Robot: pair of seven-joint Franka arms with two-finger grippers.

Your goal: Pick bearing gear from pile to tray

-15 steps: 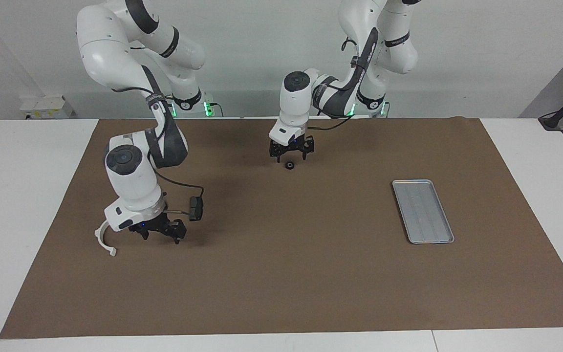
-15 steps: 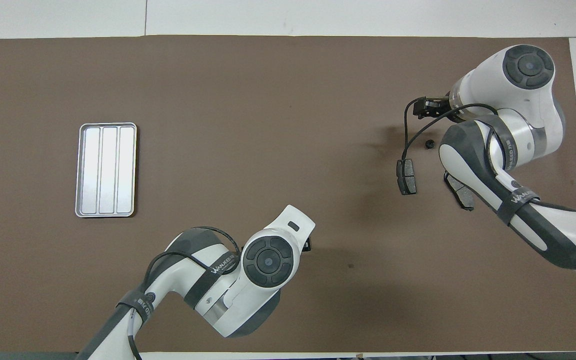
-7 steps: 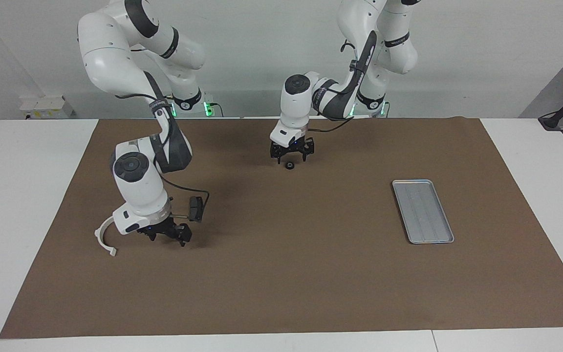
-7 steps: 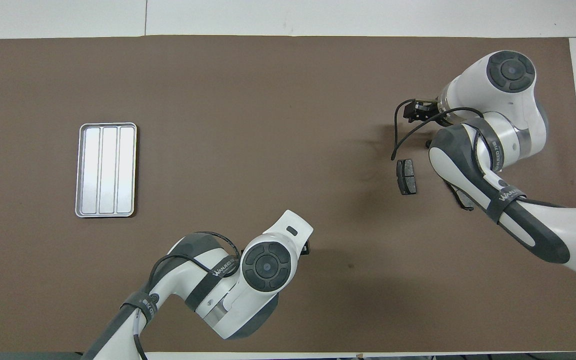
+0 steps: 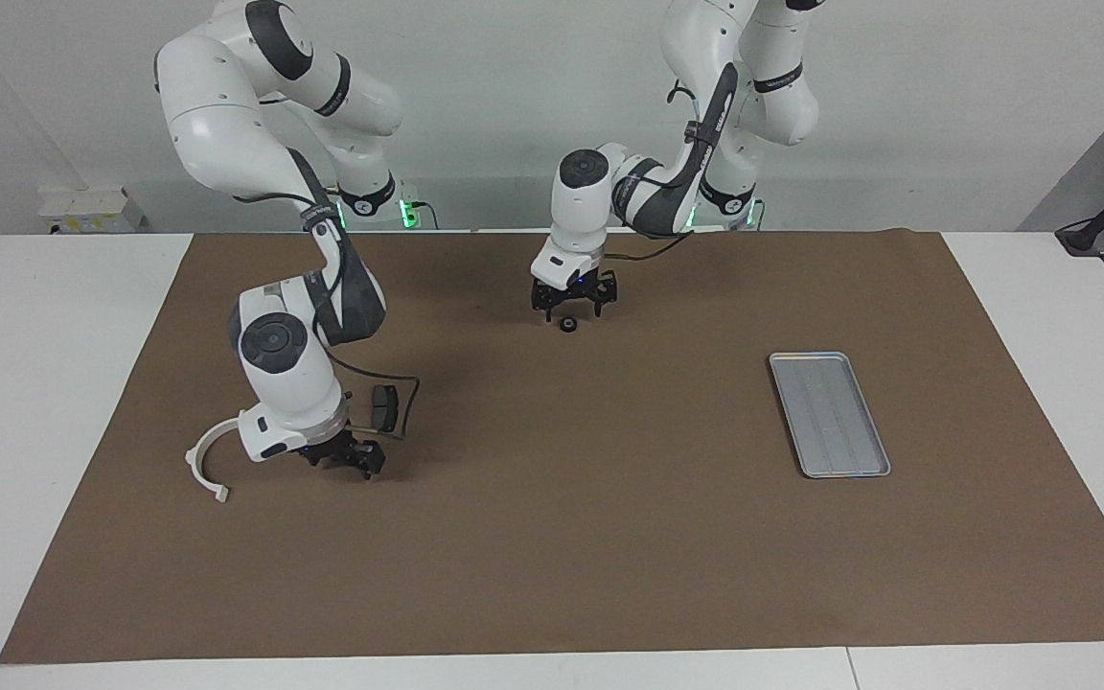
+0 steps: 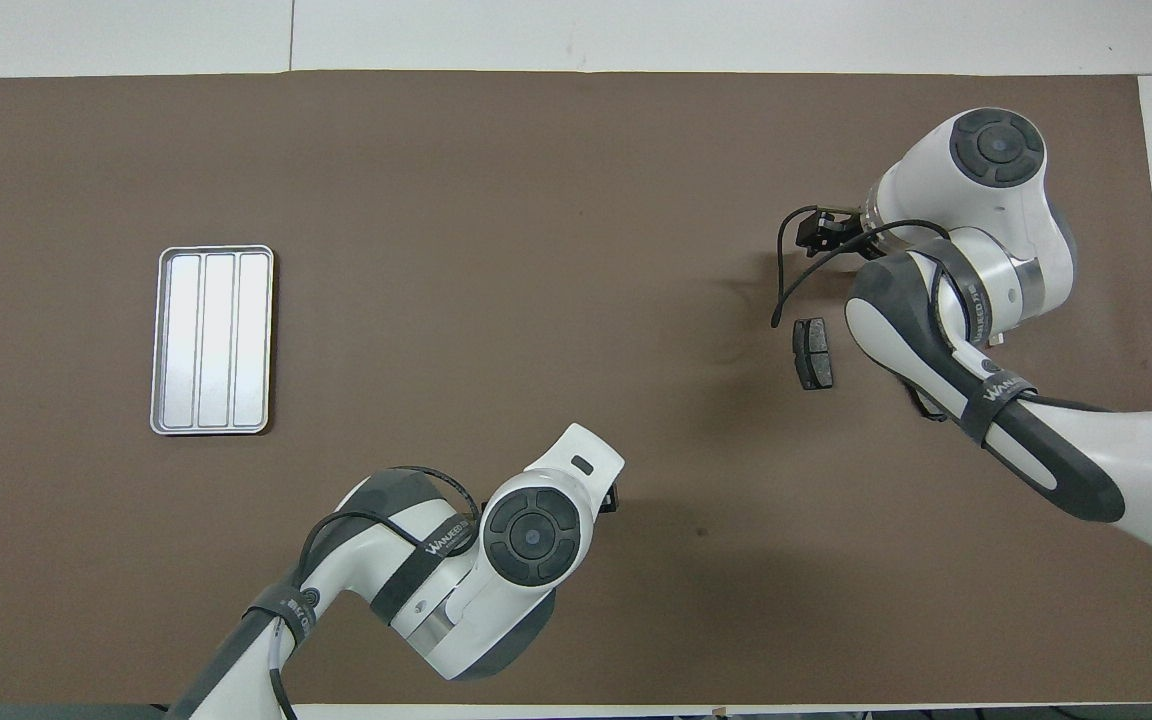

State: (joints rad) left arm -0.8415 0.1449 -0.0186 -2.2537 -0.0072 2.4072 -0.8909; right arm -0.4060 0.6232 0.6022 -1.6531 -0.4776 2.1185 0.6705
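One small black gear lies just below, perhaps touching, left jaws.

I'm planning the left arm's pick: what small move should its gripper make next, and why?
Probably lower the left gripper straight down: it hangs open just above the small black round piece, which lies untouched on the mat, apart from the tray. The right gripper is low over the mat beside the brake pad.
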